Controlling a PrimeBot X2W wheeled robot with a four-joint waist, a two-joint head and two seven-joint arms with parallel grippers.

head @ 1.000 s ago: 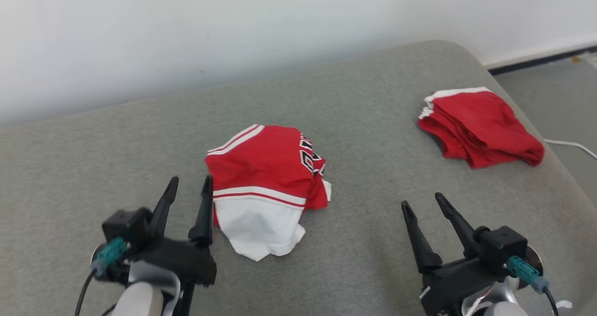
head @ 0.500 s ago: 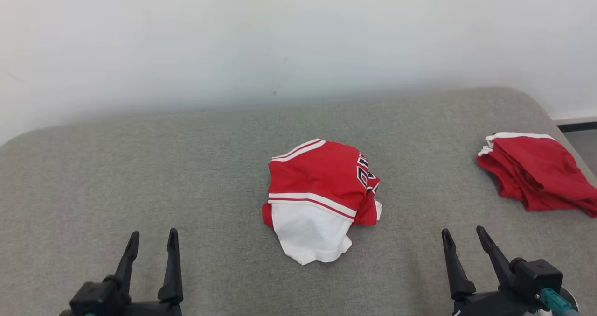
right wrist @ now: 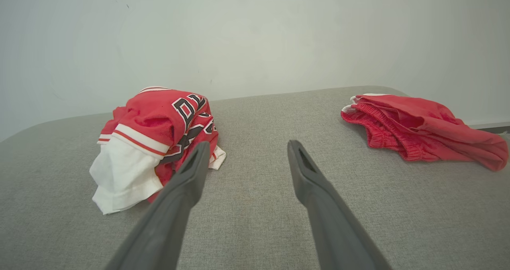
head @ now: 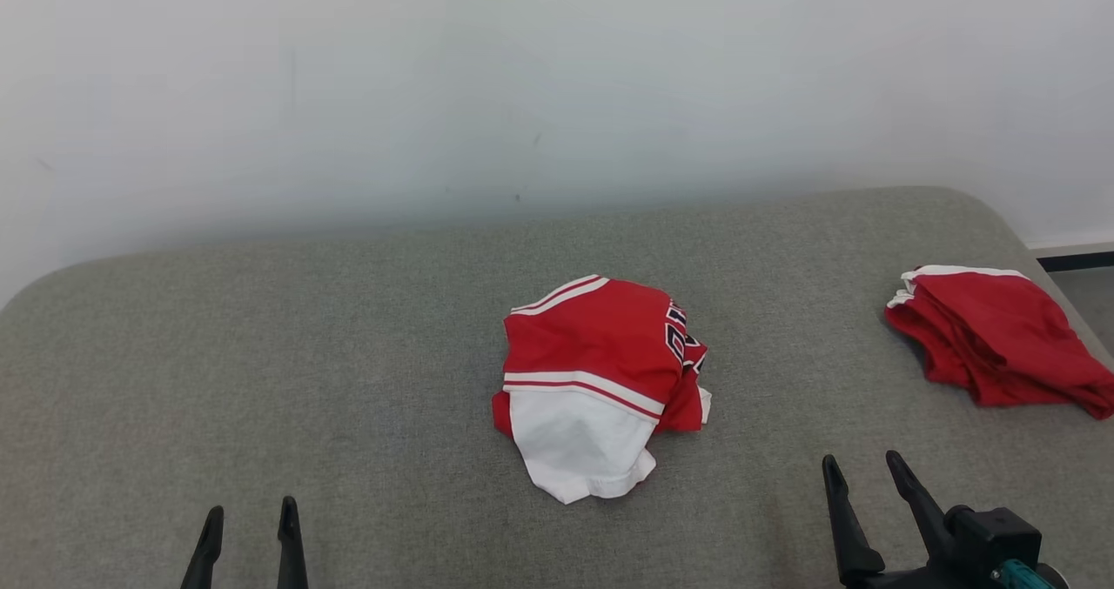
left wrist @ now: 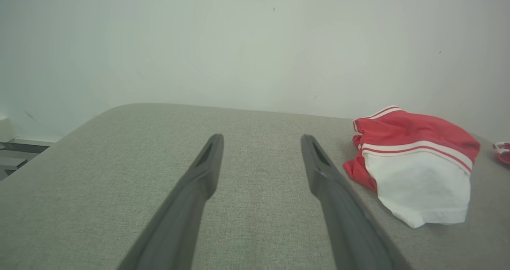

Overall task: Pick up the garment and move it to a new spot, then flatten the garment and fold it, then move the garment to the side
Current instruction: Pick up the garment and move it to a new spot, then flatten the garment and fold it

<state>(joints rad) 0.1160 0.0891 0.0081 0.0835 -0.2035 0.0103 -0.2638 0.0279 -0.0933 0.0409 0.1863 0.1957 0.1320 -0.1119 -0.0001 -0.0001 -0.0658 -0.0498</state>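
Observation:
A crumpled red and white jersey (head: 596, 380) with black lettering lies in a heap in the middle of the grey cushioned surface (head: 348, 354). It also shows at the right of the left wrist view as the jersey (left wrist: 414, 162) and at the left of the right wrist view as the jersey (right wrist: 153, 138). My left gripper (head: 251, 519) stands open at the lower left, well clear of the heap. My right gripper (head: 863, 471) stands open at the lower right, with nothing between its fingers.
A second red garment (head: 992, 341) with white trim lies folded near the surface's right edge; the same red garment (right wrist: 418, 126) shows in the right wrist view. A pale wall (head: 522, 93) rises behind the surface. Floor (head: 1083, 289) shows past the right edge.
The camera has swung, so the whole picture shifted right and down. The left gripper has drawn back toward the bottom edge, away from the jersey. Both garments lie as before.

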